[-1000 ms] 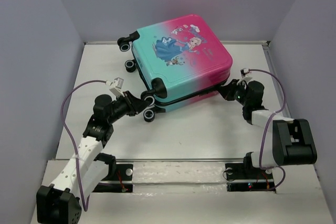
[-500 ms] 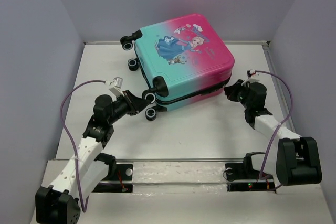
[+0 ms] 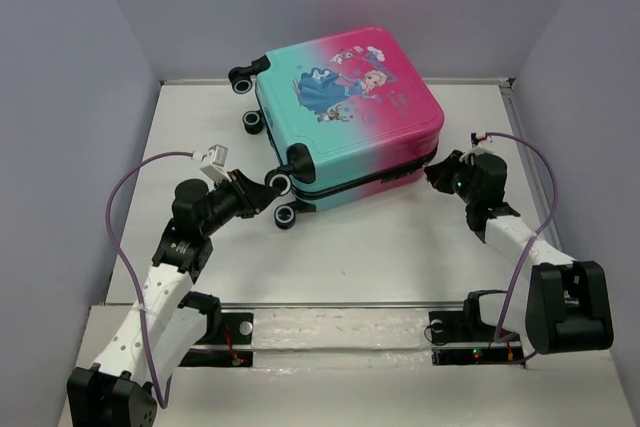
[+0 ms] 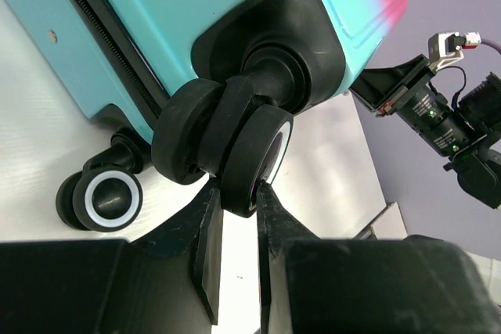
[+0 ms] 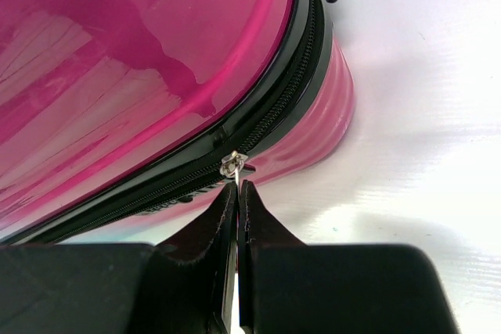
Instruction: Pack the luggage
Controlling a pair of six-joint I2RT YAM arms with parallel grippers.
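The luggage [image 3: 345, 107], a small pink-to-teal hard-shell suitcase with a princess print, lies flat and closed at the back middle of the table. My left gripper [image 3: 268, 193] is at its near-left corner, shut on a black wheel [image 4: 254, 158] of the suitcase. My right gripper [image 3: 436, 173] is at its near-right corner, shut on the metal zipper pull [image 5: 234, 165] of the black zipper [image 5: 258, 127] that runs along the pink shell [image 5: 117, 52].
A second wheel [image 4: 106, 197] with a white rim rests on the white table [image 3: 390, 247] by the left gripper. Grey walls stand close at left, right and back. A metal rail [image 3: 340, 305] runs along the near table edge.
The suitcase has shifted slightly right. The right arm has swung its elbow down and out while its gripper stayed at the zipper. The left gripper has stayed on the wheel.
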